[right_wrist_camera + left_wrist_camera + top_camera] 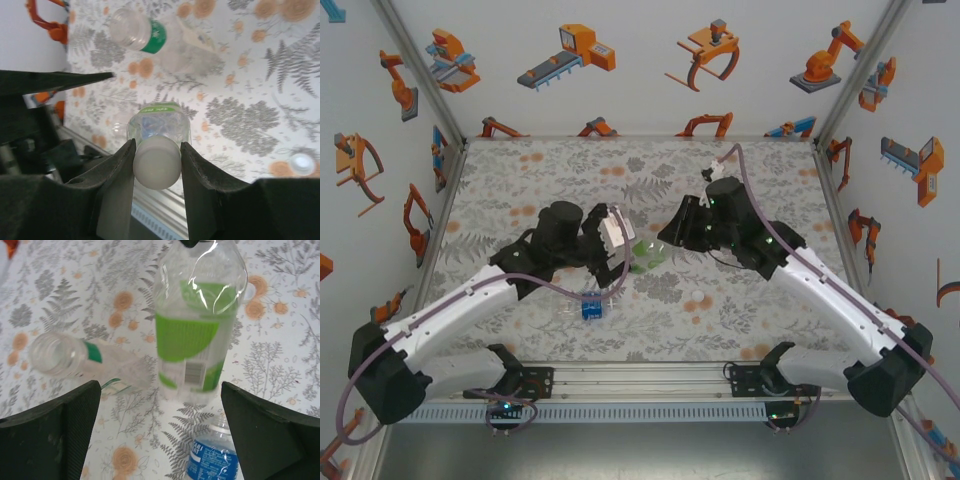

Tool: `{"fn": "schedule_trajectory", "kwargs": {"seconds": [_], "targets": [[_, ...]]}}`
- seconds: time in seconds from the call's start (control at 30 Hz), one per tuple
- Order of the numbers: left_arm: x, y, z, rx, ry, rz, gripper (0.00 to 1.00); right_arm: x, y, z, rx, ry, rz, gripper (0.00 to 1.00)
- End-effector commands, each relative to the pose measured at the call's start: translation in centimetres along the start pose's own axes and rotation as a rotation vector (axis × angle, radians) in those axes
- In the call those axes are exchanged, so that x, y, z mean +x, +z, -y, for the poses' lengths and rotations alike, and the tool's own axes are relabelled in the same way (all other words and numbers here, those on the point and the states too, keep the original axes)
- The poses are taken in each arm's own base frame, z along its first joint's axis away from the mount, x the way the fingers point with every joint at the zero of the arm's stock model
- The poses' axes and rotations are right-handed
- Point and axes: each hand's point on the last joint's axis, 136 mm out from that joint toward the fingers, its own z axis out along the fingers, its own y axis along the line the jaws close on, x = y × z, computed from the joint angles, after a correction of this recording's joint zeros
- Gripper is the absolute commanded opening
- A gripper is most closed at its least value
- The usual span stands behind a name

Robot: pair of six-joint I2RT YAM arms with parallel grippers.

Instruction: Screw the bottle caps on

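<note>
Robot lab cell, aluminium frame (420, 65), robot-cartoon walls (640, 100), floral table cover (650, 170)

Glossy clear plastic bottle (196, 335), matt white cap (156, 163).

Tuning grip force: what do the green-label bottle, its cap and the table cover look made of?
The green-label bottle looks like thin clear plastic, glossy: the pattern behind shows through and sharp highlights sit on its creased walls. The cap looks like opaque whitish plastic, smooth and satin, with soft even shading. The table cover is a printed floral sheet with low sheen; fabric or vinyl, I cannot tell.
</note>
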Motion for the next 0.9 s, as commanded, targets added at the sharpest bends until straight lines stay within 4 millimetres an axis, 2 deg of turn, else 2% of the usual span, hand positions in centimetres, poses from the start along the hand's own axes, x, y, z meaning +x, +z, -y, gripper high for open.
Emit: {"fn": "schedule_trajectory", "kwargs": {"seconds": [0.0, 0.13, 0.27, 0.37, 0.6, 0.87], "targets": [[0.3, -2.1, -1.7, -0.092, -0.038, 0.000, 0.97, -1.5, 0.1, 1.8, 0.089, -0.112, -0.001, 0.17], [0.6, -4.7, -3.0, -0.106, -0.138, 0.037, 0.97, -3.3, 1.5, 4.1, 0.172, -0.172, -0.003, 0.17], [1.5, -7.5, -7.1, -0.290, -0.366, 0.027, 0.97, -5.2, 3.2, 6.2, 0.244, -0.226, -0.016, 0.16], [2.8, -8.9, -8.7, -0.372, -0.432, -0.017, 0.97, -6.8, 4.6, 7.2, 0.284, -0.264, -0.023, 0.16], [4.9, -10.6, -11.0, -0.426, -0.632, -0.034, 0.97, -10.3, 8.0, 9.5, 0.397, -0.377, -0.023, 0.16], [6.7, -10.6, -11.5, -0.460, -0.654, -0.003, 0.97, -13.4, 12.0, 11.8, 0.452, -0.410, -0.028, 0.16]]}}
